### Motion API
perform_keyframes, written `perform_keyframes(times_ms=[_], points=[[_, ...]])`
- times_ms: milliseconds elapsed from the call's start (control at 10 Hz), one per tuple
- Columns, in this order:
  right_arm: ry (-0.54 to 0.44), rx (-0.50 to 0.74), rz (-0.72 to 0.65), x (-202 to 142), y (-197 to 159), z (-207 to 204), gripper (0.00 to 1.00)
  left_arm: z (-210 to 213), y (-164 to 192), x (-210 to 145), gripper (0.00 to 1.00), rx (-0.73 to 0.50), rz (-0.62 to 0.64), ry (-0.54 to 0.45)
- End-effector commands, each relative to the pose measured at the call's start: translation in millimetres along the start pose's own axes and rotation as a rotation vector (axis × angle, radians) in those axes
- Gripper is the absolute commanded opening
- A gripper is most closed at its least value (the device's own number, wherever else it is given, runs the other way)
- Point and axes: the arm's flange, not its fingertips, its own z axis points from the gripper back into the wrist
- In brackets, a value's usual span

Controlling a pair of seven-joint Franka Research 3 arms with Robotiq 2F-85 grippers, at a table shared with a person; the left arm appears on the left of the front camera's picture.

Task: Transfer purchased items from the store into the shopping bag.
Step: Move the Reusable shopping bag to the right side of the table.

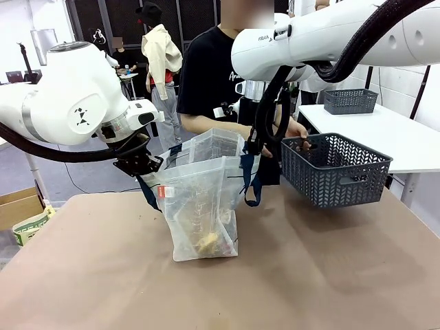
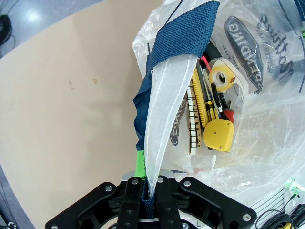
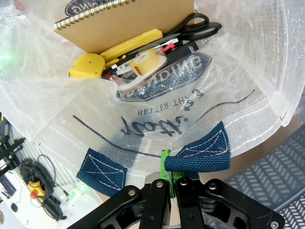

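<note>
Brown desk (image 1: pixel 330 275) in front, white table (image 1: pixel 405 137) at the right, grey floor (image 1: pixel 82 172) behind, cardboard box (image 1: pixel 17 206) low left, dark back wall (image 1: pixel 196 17).

A brown table (image 1: pixel 103 275) filled the near part of the scene, its top faintly marked. Off its near left edge stood an open cardboard box (image 1: pixel 15 205), with a pale strip bearing green print (image 1: pixel 31 225) just beside it. At the far right stood a white table (image 1: pixel 405 141), and on it sat a small dark grey slotted basket (image 1: pixel 350 101). A person in a black T-shirt (image 1: pixel 206 75) stood at the far side. Black cables (image 3: pixel 35 169) lay tangled on the floor.
</note>
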Motion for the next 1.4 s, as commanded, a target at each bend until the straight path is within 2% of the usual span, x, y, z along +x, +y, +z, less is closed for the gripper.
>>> perform_keyframes(times_ms=[0,1300], points=[[-0.002,-0.002,-0.001,0.0,-0.4,0.0,0.0,0.5,0.2,0.1,0.0,0.0,0.001,-0.001],[-0.002,-0.002,-0.001,0.0,-0.4,0.0,0.0,0.5,0.2,0.1,0.0,0.0,0.001,-0.001]])
